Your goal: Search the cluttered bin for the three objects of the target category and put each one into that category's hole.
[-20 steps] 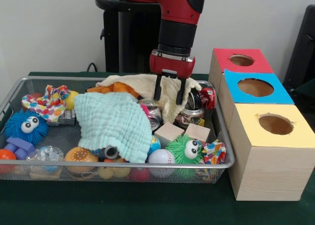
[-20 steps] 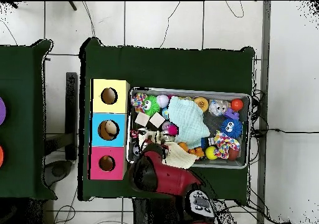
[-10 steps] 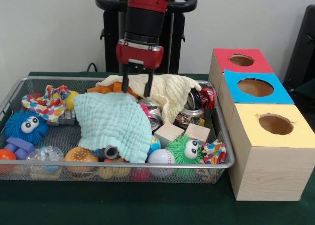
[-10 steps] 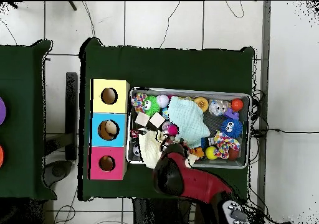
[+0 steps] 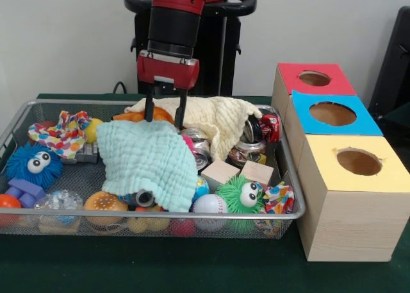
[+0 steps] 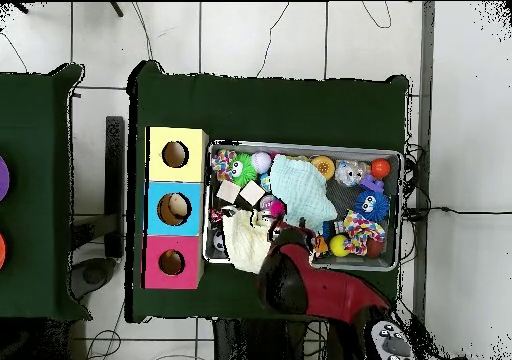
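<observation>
My gripper [image 5: 164, 115] hangs open over the back of the wire bin [image 5: 291, 177], its fingertips just above an orange plush toy [image 5: 136, 117] and the left end of a cream cloth [image 5: 218, 118]. Nothing is held between the fingers. A pale green cloth [image 5: 149, 159] covers the bin's middle. Crushed cans [image 5: 196, 143] lie to its right, with a red can [image 5: 270, 127] by the bin's right wall. Three boxes stand to the right, with a red hole top [image 5: 314, 79], a blue one [image 5: 332, 114] and a yellow one [image 5: 359, 162]. In the overhead view the arm [image 6: 300, 286] hides the gripper.
Two wooden blocks [image 5: 220, 172] sit by a green fuzzy ball [image 5: 242, 194] and a baseball [image 5: 209, 204] at the front right. A blue fuzzy ball [image 5: 35, 165], a dotted cloth [image 5: 61, 133] and a burger toy [image 5: 106, 202] fill the left. The boxes [image 6: 175, 208] adjoin the bin.
In the front view the gripper has moved left, from above the cream cloth and cans to over the orange plush toy. It stays open and holds nothing.
</observation>
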